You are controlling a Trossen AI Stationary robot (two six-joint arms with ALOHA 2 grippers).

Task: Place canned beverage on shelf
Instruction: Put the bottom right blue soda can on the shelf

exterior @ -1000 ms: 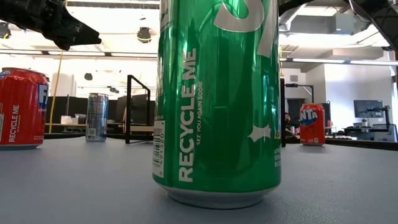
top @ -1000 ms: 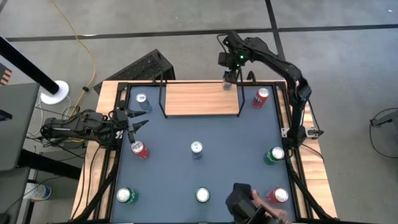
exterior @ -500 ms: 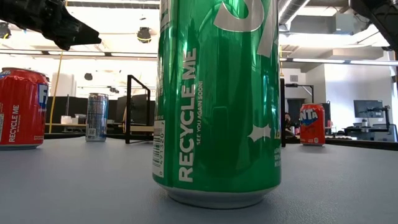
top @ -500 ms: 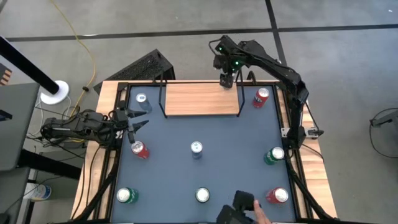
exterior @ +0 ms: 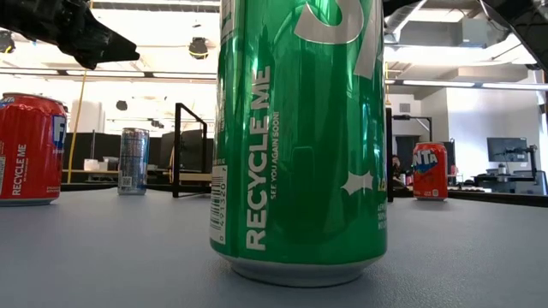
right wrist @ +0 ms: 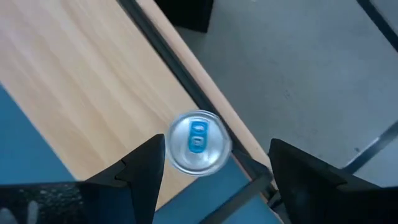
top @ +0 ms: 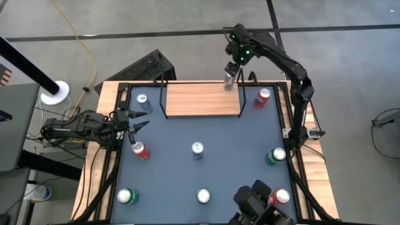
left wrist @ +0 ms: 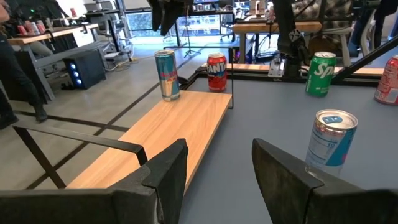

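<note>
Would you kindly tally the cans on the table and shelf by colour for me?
Red cans: 3
Green cans: 3
Blue-and-silver cans: 3
Total: 9

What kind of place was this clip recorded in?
Most likely a robotics lab or workshop: a framed test table with spaced-out soda cans, workbenches with equipment behind it, ceiling strip lights, and cables on a bare concrete floor.

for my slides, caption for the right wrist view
Open right gripper above a slim can standing on the wooden shelf.
</note>
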